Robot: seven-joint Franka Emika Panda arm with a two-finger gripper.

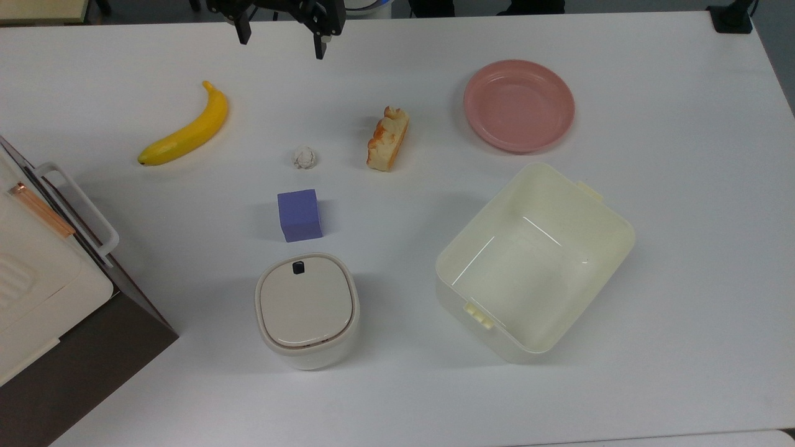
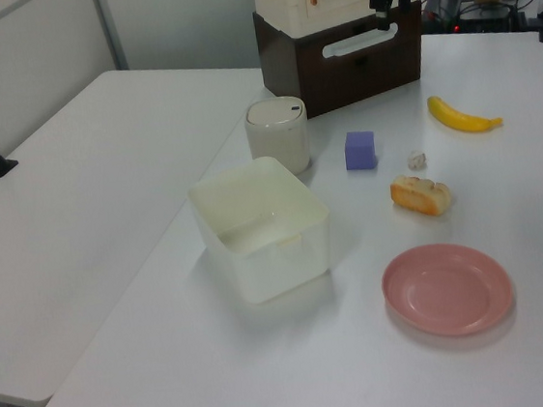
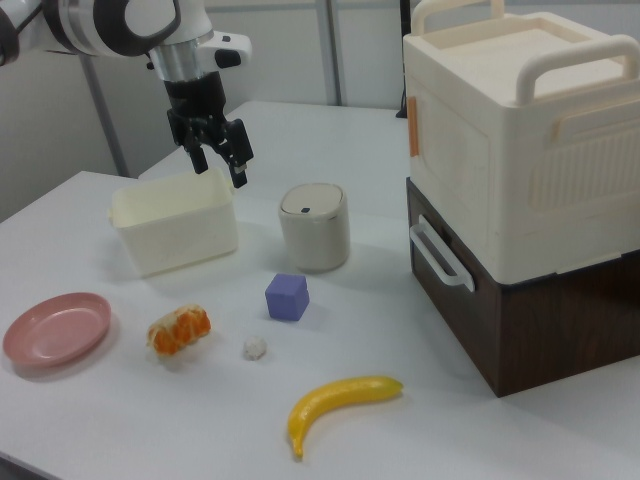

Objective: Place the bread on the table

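A large flat white matte counter (image 1: 652,261) filled the top view. The black two-fingered claw (image 1: 281,38) hung at the upper edge, its fingers spread wide apart and holding nothing. The small elongated bread slice with pale crumb and orange-brown crust (image 1: 388,138) lay flat on the counter, well below the claw and toward the top view's right, between a tiny whitish ball (image 1: 304,158) and a round pink plate (image 1: 518,105). A long yellow banana (image 1: 186,129) lay toward the top view's left.

In the left view the counter (image 2: 299,375) stretched away to a brown and cream cabinet (image 2: 331,32). The claw (image 2: 382,7) hung high in front of that cabinet, well apart from the bread (image 2: 422,194), which lay just beyond the plate (image 2: 448,289).

In the right view the claw (image 3: 220,160) hovered empty and released above an open cream plastic box (image 3: 175,225). The bread (image 3: 180,330) rested on the counter (image 3: 120,440) beneath and nearer the camera, beside the plate (image 3: 55,328).
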